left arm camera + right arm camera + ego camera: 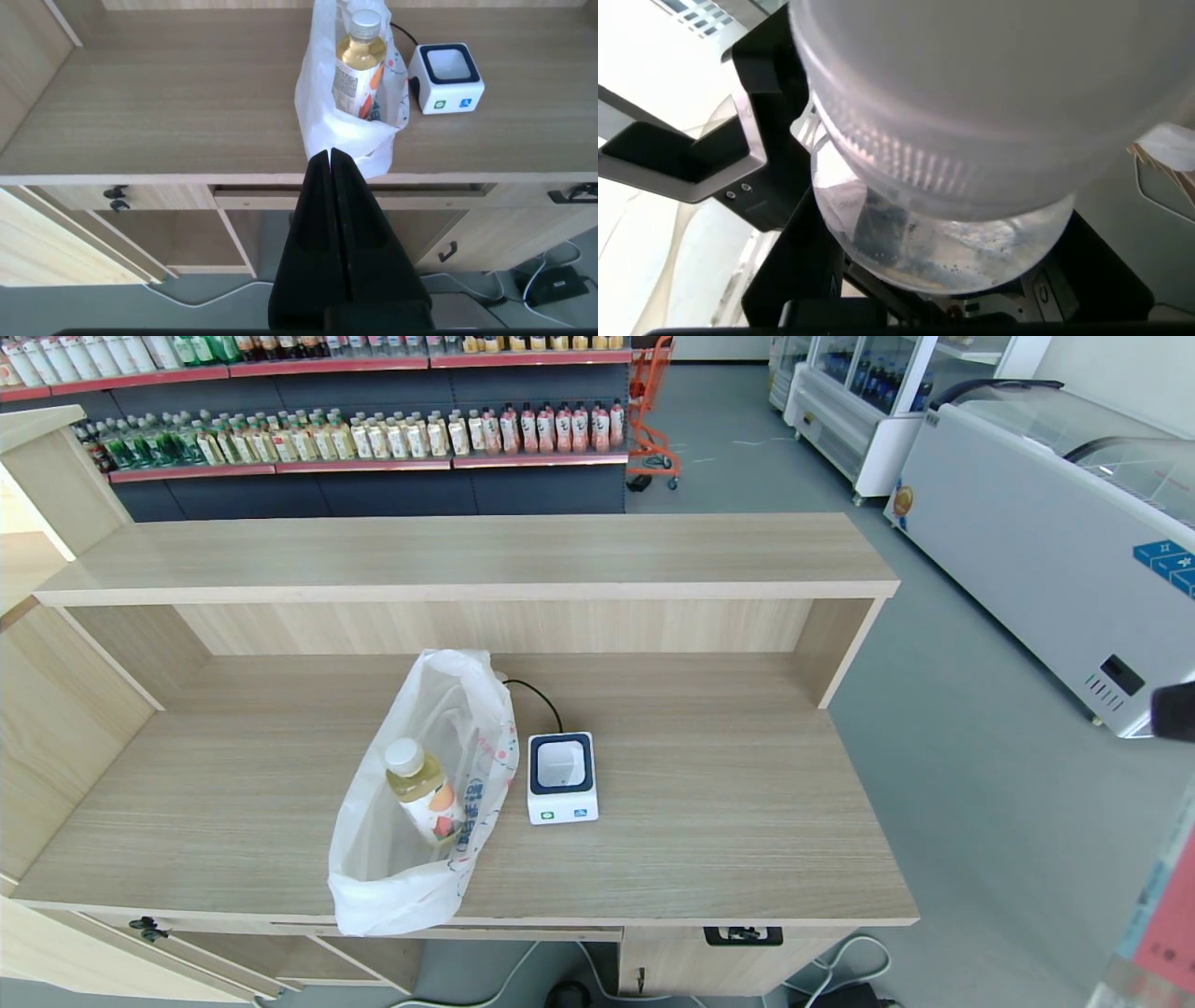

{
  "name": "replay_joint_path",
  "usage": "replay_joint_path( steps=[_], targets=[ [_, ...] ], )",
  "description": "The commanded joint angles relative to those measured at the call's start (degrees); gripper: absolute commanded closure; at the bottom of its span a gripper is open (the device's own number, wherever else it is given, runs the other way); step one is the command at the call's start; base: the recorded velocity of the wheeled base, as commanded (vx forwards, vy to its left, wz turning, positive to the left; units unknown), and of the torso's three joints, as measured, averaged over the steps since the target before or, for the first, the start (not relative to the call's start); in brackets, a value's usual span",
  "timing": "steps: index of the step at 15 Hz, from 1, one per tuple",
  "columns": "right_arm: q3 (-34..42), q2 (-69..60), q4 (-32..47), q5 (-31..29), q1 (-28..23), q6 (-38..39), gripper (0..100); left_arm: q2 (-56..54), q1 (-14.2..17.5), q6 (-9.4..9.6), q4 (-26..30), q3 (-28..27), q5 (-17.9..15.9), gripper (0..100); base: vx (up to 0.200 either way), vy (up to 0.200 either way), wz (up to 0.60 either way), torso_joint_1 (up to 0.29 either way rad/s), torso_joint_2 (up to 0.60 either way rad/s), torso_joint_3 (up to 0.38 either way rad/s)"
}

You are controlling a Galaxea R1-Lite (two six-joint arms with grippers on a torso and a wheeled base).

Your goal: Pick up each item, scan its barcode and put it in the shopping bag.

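While the left gripper (332,163) hangs pinched shut and empty before the desk's (709,784) 6 o'clock edge and the right gripper (924,233) clamps a ridged-capped clear bottle (971,140), the white shopping bag (392,887) gapes just 7 o'clock of centre, likely for easy dropping-in, one yellow-drink bottle (425,793) inside, scanner (561,777) at its 3 o'clock.

On my feed the counter (728,803) is pale wood with a fine grain. The shopping bag (392,896) is milky white with blue and red print. The bottle (425,793) has a white cap, yellow drink and an orange-and-white label. The scanner (561,777) is white, framed in navy, on a black cable (546,698). My left gripper (333,163) is black. The clear container (952,187) has a frosted white ribbed band.
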Motion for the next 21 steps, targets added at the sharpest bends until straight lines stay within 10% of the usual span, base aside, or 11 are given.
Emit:
replay_joint_path(
  steps=[1, 12, 16, 21],
  targets=[
    [1.24, 0.28, -0.01, -0.03, -0.25, -1.57, 100, -0.02, 0.0, 0.0, 0.04, 0.01, 0.0, 100, 0.0, 0.0, 0.0, 0.0, 0.0, 0.0],
    [3.79, 3.71, 0.16, -5.12, -6.32, -9.31, 100, -0.02, 0.0, 0.0, -0.04, 0.01, 0.0, 100, 0.0, 0.0, 0.0, 0.0, 0.0, 0.0],
    [5.98, 14.7, -1.07, -42.21, -9.3, -35.68, 100, -0.02, 0.0, 0.0, 0.04, 0.01, 0.0, 100, 0.0, 0.0, 0.0, 0.0, 0.0, 0.0],
    [14.77, 23.13, -27.0, -56.63, -9.13, -53.43, 100, -0.02, 0.0, 0.0, 0.04, 0.01, 0.0, 100, 0.0, 0.0, 0.0, 0.0, 0.0, 0.0]
  ],
)
